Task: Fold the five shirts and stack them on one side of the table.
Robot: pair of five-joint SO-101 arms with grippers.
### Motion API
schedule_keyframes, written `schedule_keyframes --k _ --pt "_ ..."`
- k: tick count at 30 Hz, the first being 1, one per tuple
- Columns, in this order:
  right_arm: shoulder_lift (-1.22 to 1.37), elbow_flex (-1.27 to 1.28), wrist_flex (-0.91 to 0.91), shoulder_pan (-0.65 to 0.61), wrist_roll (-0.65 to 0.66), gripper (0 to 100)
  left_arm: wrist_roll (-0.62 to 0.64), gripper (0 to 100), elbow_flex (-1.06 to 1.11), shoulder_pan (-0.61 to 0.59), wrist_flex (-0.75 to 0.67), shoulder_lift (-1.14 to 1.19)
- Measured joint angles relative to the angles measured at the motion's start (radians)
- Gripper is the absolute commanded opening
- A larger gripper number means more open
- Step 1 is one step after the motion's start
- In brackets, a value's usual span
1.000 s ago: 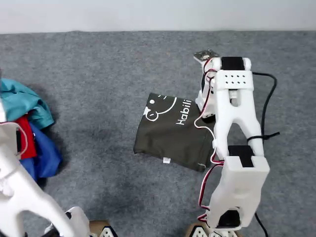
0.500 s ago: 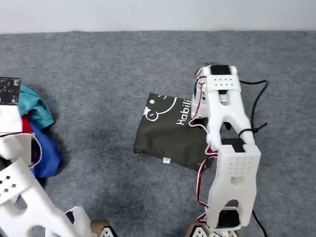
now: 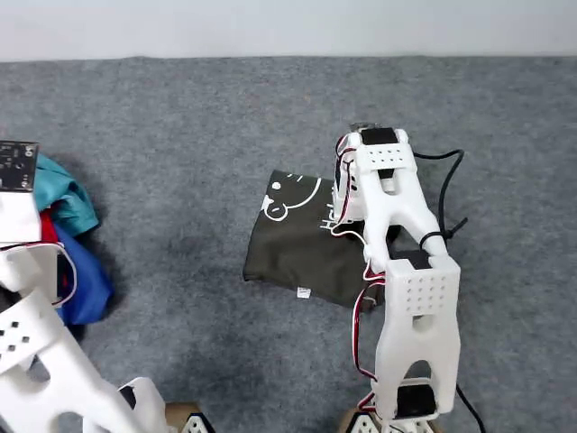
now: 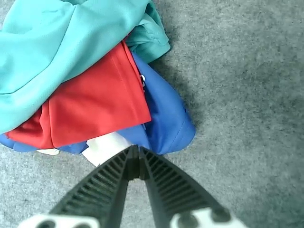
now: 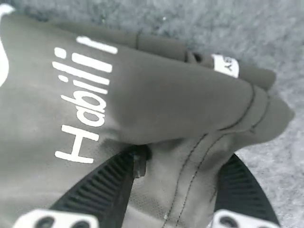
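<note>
A folded dark olive shirt with white print lies at the table's middle. My right arm reaches over its right edge. In the right wrist view my right gripper is open, its fingers straddling a bunched fold of the olive shirt. At the left edge sits a loose pile: a teal shirt on top, a red shirt under it, a blue shirt beneath, and a bit of white cloth. My left gripper is shut and empty, just off the pile's near edge.
Grey carpet-like table surface stretches open around the olive shirt and toward the back. The left arm stands beside the shirt pile at the left edge. A black cable loops off the right arm.
The right arm has swung left over the olive shirt, now covering most of its lettering. The left arm shifted slightly beside the pile a second ago and has held still since.
</note>
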Motion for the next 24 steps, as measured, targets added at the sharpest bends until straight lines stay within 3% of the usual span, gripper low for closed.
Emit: schedule_keyframes --k 4,10,14,19,24 --pt "0.000 0.000 0.000 0.000 0.000 0.0 0.000 1 0.000 0.000 0.000 0.000" --pt "-0.017 0.000 0.031 0.035 0.006 0.9 0.000 1 0.000 0.000 0.000 0.000" --pt "-0.069 0.020 0.071 0.068 0.100 0.9 0.000 1 0.000 0.000 0.000 0.000" --pt "-0.166 0.020 0.098 0.170 0.333 0.9 0.000 1 0.000 0.000 0.000 0.000" --pt "-0.196 0.020 0.043 0.269 0.709 0.9 0.000 1 0.000 0.000 0.000 0.000"
